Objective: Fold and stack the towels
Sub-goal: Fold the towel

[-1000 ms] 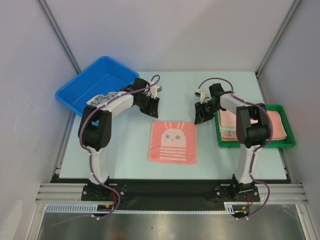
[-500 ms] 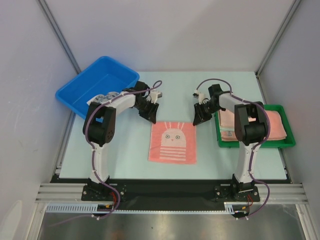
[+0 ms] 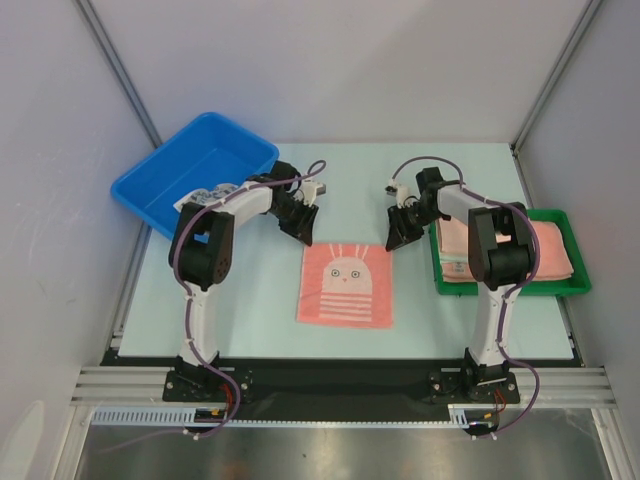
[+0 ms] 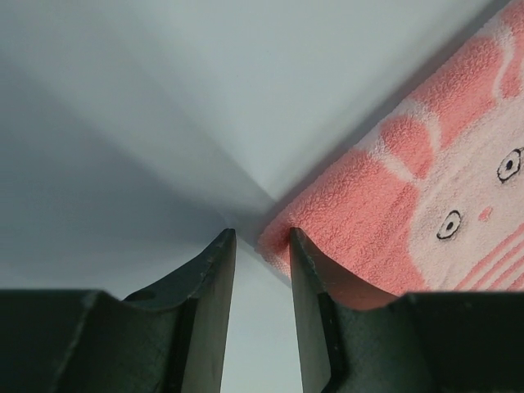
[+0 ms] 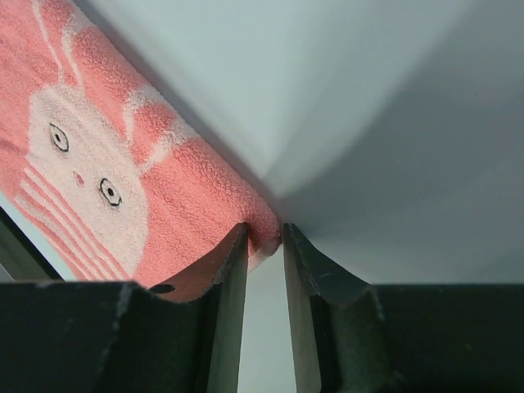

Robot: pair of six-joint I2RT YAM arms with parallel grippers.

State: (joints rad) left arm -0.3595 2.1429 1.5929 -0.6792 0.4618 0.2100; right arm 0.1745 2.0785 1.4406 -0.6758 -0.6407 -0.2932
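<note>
First fold looks like it's just starting: the bunny towel lies flat mid-table toward the near edge, with the left gripper and right gripper at its two far corners. Next they'd need to lift both corners together and lay them over the near hem. The top view only shows them parked there. The wrist cams show the right fingers still open at their corner and the left ones apart with the corner loose between, so both have to close first.
</note>
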